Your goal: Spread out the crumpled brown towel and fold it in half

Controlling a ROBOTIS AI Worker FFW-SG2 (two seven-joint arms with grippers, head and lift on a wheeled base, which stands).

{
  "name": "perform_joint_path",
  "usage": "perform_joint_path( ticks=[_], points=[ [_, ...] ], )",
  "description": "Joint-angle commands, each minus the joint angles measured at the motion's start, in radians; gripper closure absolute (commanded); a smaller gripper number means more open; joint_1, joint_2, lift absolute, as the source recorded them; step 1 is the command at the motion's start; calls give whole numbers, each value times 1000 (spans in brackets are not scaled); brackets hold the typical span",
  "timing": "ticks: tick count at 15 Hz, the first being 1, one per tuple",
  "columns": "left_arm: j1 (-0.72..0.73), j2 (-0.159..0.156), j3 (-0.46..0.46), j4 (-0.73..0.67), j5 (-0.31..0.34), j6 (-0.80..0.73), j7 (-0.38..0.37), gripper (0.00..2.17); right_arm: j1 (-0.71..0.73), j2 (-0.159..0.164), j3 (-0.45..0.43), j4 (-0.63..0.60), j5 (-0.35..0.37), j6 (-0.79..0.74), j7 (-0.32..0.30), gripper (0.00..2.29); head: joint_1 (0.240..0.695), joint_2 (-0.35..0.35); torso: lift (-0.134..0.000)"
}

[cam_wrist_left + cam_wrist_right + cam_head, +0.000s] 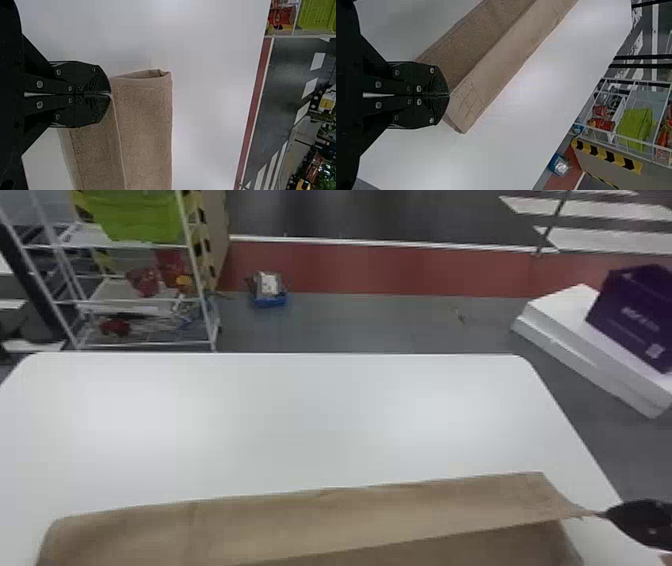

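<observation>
Along the near side of the table lies the brown towel (320, 520), its far part doubled over in a long strip. At the right edge of the head view my right gripper (602, 515) pinches the towel's right corner, drawn to a point. The right wrist view has the right gripper (448, 95) shut on that corner of the towel (474, 93). In the left wrist view my left gripper (109, 94) is shut on the towel's edge (142, 130), close to an end where the fold opens in a small loop.
The white table (300, 415) stretches away beyond the towel to its far edge. Past it stand a white wire rack (135, 302) at the left and a purple box (632, 315) on white boxes at the right.
</observation>
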Motion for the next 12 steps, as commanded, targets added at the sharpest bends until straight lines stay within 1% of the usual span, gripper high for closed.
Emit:
perform_joint_path(
  ticks=[1,2,5,6,7,8,10,11,12],
  points=[
    [4,-3,48,-19,23,0,-33,1332,1,0,-26,4,-19,-6,3,1511,695,-85,-124],
    [10,-3,63,-27,37,3,-48,1332,5,0,-33,5,-25,-9,3,1511,695,-86,-124],
    [19,-3,60,-11,28,6,-56,1308,34,4,-24,27,-24,-71,3,1511,695,-90,-124],
    [19,-3,56,-7,26,9,-59,1254,37,6,-16,33,-21,-80,3,1511,695,-88,-124],
    [19,-3,45,-7,15,15,-59,1244,39,9,-7,34,-15,-80,3,1511,695,-85,-124],
    [19,-3,25,-5,-12,18,-58,1244,45,9,-3,36,-13,-86,3,1511,695,-82,-124],
    [19,-3,3,0,-34,15,-58,1096,45,12,1,37,-16,-86,3,1511,695,-82,-124],
    [19,-3,0,4,-37,15,-51,1096,45,12,1,37,-19,-71,3,1501,695,-87,-124],
    [17,-3,-1,4,-37,15,-51,1096,45,14,-1,37,-22,-46,3,1217,695,-91,-124]
  ],
)
